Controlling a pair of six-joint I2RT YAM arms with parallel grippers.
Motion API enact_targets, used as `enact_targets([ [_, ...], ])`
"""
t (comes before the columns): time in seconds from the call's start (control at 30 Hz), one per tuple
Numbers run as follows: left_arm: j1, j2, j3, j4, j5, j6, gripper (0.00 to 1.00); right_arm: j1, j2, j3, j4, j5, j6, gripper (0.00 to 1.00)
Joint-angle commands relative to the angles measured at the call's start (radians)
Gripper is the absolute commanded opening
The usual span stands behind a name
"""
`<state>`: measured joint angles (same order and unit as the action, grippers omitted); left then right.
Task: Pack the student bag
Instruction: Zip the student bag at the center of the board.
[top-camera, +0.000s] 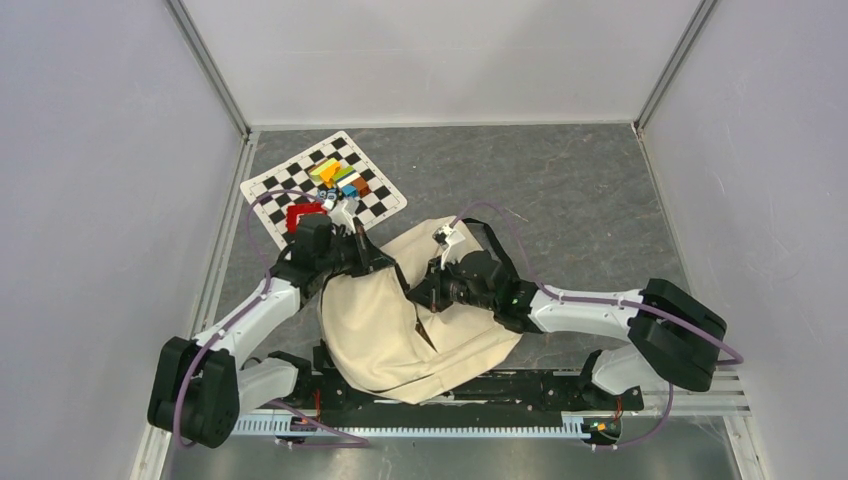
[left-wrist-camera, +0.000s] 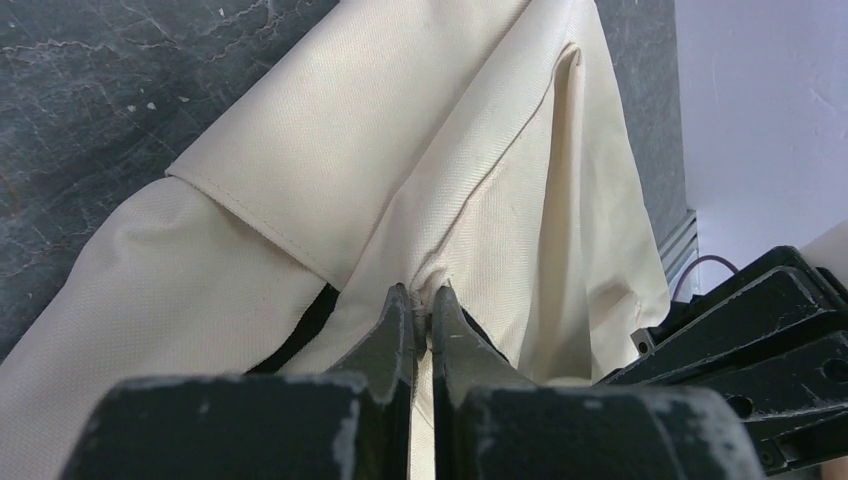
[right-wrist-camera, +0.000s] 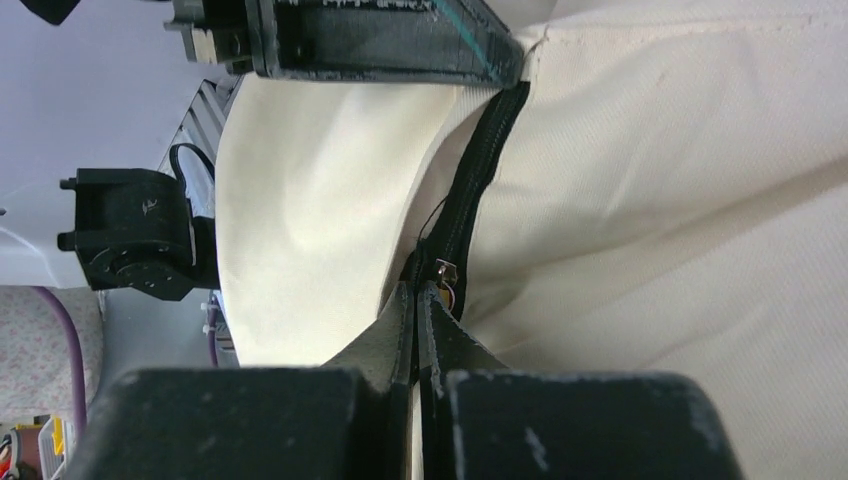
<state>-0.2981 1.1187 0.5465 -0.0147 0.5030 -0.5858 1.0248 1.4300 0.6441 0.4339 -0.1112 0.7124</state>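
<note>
canvas, a small cream fold of it, is pinched tight between the left fingers (left-wrist-camera: 392, 338); the right fingers (right-wrist-camera: 398, 335), pressed together too, nip the pull of the black zipper (right-wrist-camera: 482, 165). both holds are on the student bag (top-camera: 380, 320), slumped on the grey table (top-camera: 560, 190) between the two arms.

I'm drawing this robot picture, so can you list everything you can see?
student bag: one, cream, middle of the table, near side
zipper: one, black, on the bag
checkered mat: one, black and white, far left
small things: several, many colours, on the mat; too small to name
table: one, dark grey
left gripper: one, black, shut on a pinch of bag fabric
right gripper: one, black, shut, tips at the zipper
</note>
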Motion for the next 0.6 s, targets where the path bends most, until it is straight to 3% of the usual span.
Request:
enact_targets([
  [0.0,0.061,-0.01,0.081,0.071,-0.107,0.053,0.02,0.037,-0.056,-0.049,-0.087,-0.072,0.021,0.0],
  [0.57,0.085,0.168,0.247,0.035,-0.103,0.063,0.02,0.079,-0.177,-0.051,-0.19,-0.055,0.019,0.0],
])
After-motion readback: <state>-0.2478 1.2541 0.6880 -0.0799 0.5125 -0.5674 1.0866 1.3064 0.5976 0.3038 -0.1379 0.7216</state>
